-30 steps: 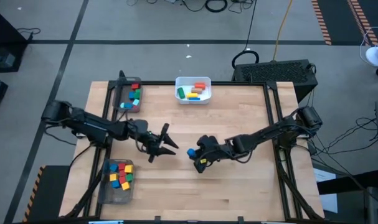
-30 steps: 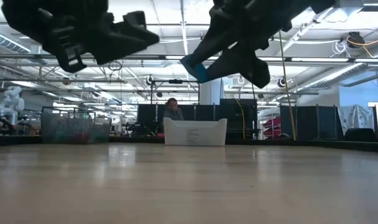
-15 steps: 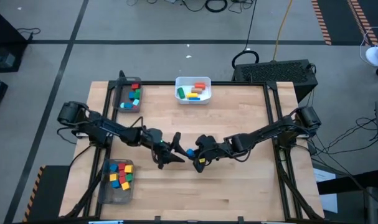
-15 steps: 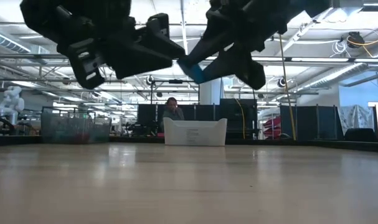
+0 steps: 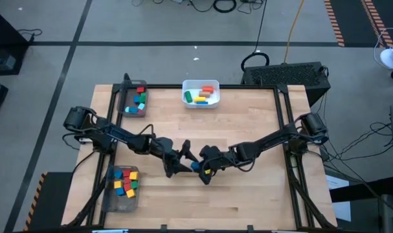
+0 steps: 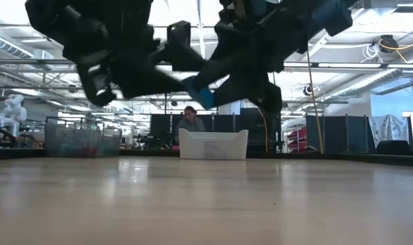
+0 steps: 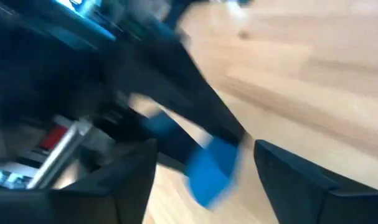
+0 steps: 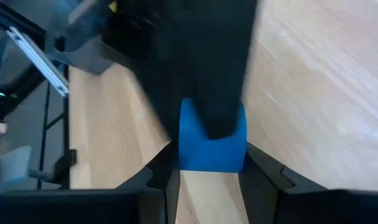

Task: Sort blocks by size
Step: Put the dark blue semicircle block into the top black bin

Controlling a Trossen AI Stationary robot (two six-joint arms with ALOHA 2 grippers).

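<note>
A blue block point(image 8: 212, 144) is the piece in play: a small solid-coloured wooden piece with flat faces and squared edges, looking roughly cube-like in the right wrist view. Whether it has a long axis cannot be told, since a dark finger of the other arm crosses in front of its upper part. It is held in the air above the middle of the table point(image 5: 248, 200), a little toward the front edge, not touching the wood.

The right gripper point(image 5: 202, 172) has hold of it. Its two fingers point(image 8: 262, 171) press on opposite side faces of the blue block, closed only as far as the block's width, and the block's free end sticks out beyond the fingertips toward the left arm.

The left gripper point(image 5: 185, 159) faces it tip to tip, with its jaws spread wide. In the left wrist view the blue block sits in the gap between the two dark fingers point(image 7: 301, 180), with clear space on both sides, so nothing is gripped by them. The low view shows both grippers meeting high above the tabletop with the blue piece between them.

Other blocks lie sorted elsewhere: a white bin point(image 5: 201, 101) at the middle of the back edge, a clear tray point(image 5: 128, 112) at the back left corner, and a second tray point(image 5: 112, 200) at the front left corner, each holding coloured pieces.
</note>
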